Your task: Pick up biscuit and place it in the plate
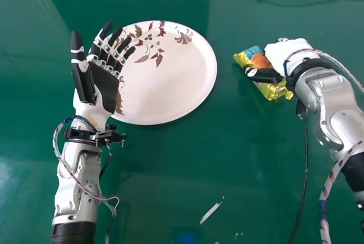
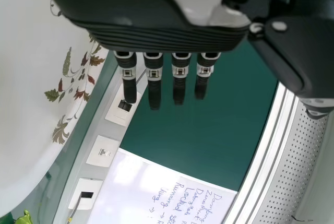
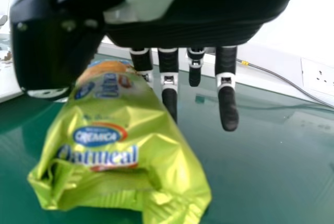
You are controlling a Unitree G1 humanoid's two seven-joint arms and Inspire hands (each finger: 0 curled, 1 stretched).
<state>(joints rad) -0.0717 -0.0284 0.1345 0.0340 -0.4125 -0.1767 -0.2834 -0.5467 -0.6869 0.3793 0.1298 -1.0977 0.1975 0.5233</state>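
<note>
Here, my right hand [image 1: 288,52], fingers [image 3: 227,108] straight in its wrist view, touches the biscuit packet [image 1: 275,90]; leftward: table [image 1: 239,153], plate [image 1: 170,85], spread left hand [image 1: 105,87].

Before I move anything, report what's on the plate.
The plate shows only its leaf pattern; the left hand covers part of the left side, hiding what lies there.

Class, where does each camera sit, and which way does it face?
Head view: on the head, facing forward and down to the plate; both arms show.
Left wrist view: at the left wrist, facing past the left robot hand toward white sockets.
Right wrist view: at the right wrist, facing past the right robot hand and biscuit packet.
Head and left wrist views share the plate.
</note>
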